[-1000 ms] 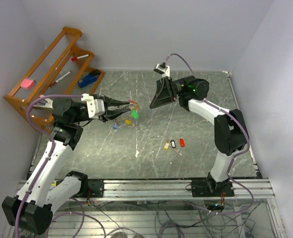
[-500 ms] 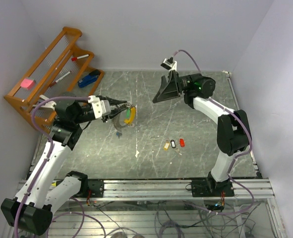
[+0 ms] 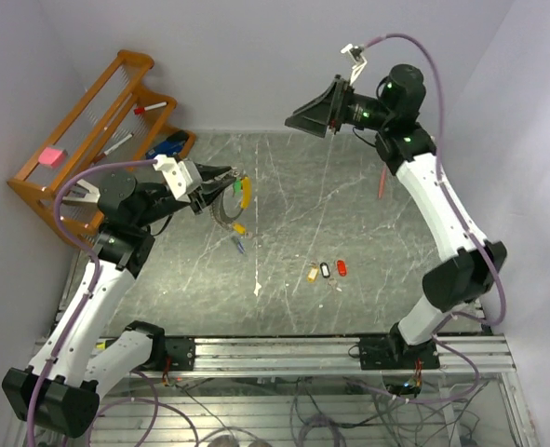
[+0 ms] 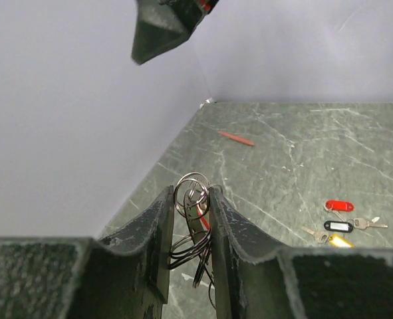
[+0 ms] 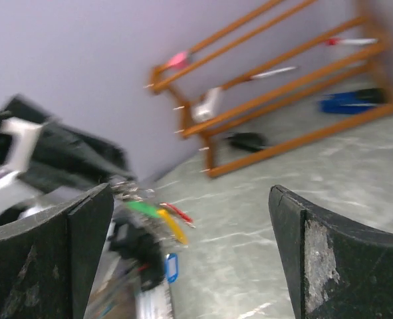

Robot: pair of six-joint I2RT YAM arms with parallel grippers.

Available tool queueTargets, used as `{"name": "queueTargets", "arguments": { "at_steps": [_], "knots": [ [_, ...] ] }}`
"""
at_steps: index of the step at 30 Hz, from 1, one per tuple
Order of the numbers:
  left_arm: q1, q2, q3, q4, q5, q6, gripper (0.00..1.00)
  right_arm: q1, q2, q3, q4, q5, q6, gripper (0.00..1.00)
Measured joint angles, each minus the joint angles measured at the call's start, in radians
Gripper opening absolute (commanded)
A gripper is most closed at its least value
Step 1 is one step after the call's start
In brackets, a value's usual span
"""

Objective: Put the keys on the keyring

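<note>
- Left gripper (image 3: pixel 228 179) clamps the keyring (image 4: pixel 191 185) over the worktop's far-left part, hanging keys (image 3: pixel 245 194) beneath it.
- Right gripper (image 3: pixel 314 110) gapes wide above the far edge.
- Loose keys (image 3: pixel 327 270) lie toward the near edge.

Loose keys (image 3: pixel 325 270): three (yellow, black, red tags). Keyring (image 4: pixel 191 189): one. Red pen (image 3: pixel 382 183): one. Wooden rack (image 3: pixel 133 61): one.
</note>
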State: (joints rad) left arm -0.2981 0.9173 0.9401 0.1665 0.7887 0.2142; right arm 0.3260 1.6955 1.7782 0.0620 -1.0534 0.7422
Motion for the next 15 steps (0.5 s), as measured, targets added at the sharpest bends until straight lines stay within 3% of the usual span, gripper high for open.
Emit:
{"name": "queueTargets", "arguments": {
  "at_steps": [3, 6, 10, 15],
  "knots": [
    [0.000, 0.009, 0.001, 0.031, -0.018, -0.029, 0.07, 0.030, -0.074, 0.040, -0.270, 0.272, -0.248, 1.00],
    [0.000, 0.018, 0.001, 0.041, -0.039, -0.041, 0.07, 0.109, -0.119, 0.050, -0.404, 0.501, -0.417, 1.00],
    [0.000, 0.026, 0.001, 0.040, -0.047, -0.029, 0.07, 0.154, -0.155, -0.017, -0.451, 0.551, -0.474, 1.00],
    [-0.012, 0.025, 0.001, -0.016, -0.063, 0.068, 0.07, 0.220, -0.020, 0.115, -0.579, 0.642, -0.518, 0.99]
  ]
}}
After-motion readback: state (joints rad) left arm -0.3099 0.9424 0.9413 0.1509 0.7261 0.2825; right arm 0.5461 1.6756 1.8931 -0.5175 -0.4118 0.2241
